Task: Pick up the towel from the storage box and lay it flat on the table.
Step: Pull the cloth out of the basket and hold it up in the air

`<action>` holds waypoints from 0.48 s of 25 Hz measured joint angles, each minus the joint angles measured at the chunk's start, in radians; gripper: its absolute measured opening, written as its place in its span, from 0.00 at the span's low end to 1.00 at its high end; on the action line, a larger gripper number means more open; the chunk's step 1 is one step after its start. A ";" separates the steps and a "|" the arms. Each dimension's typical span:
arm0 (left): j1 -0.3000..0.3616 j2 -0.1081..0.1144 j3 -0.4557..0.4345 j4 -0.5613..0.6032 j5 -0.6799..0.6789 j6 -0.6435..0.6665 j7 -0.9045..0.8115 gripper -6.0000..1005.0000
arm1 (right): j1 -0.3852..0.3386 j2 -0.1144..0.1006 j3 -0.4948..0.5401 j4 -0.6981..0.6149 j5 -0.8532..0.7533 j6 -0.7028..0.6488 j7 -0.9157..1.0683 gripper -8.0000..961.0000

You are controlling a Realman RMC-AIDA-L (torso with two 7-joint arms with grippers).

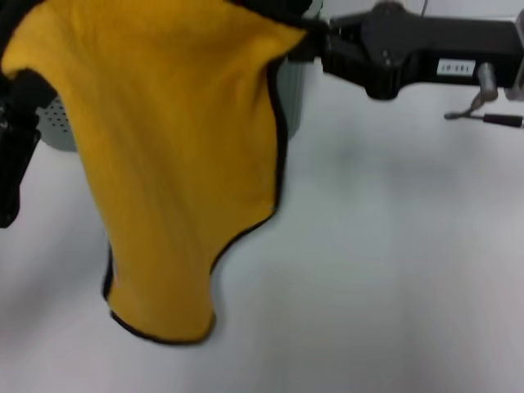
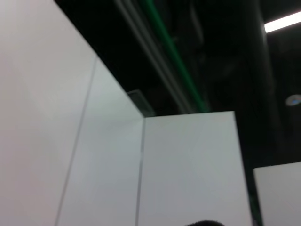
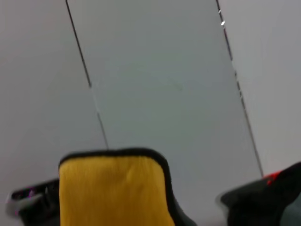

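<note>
The towel point(image 1: 180, 164) hangs in the air with its mustard-yellow face toward the head camera, black trim along its edges, its lower end loose above the table point(image 1: 393, 246). My right gripper point(image 1: 315, 37) is shut on the towel's upper right corner; that corner point(image 3: 113, 188) shows in the right wrist view. At the left edge of the head view, my left gripper point(image 1: 20, 82) pinches the upper left corner. The storage box point(image 1: 57, 123) stands behind the towel, mostly hidden, with a bit of its wall showing on either side.
The right arm point(image 1: 426, 49) reaches across the top of the head view, with a thin metal part point(image 1: 483, 119) sticking out below it. The left wrist view shows only white wall panels point(image 2: 188, 169) and a dark ceiling.
</note>
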 joint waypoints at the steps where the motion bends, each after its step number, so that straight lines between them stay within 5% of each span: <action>1: 0.000 -0.001 0.000 0.015 -0.001 0.000 -0.011 0.02 | 0.000 0.001 0.001 0.004 -0.012 0.007 0.003 0.02; 12: -0.011 -0.012 0.000 0.095 -0.016 0.002 -0.045 0.02 | -0.003 0.008 0.002 0.038 -0.131 0.014 -0.007 0.02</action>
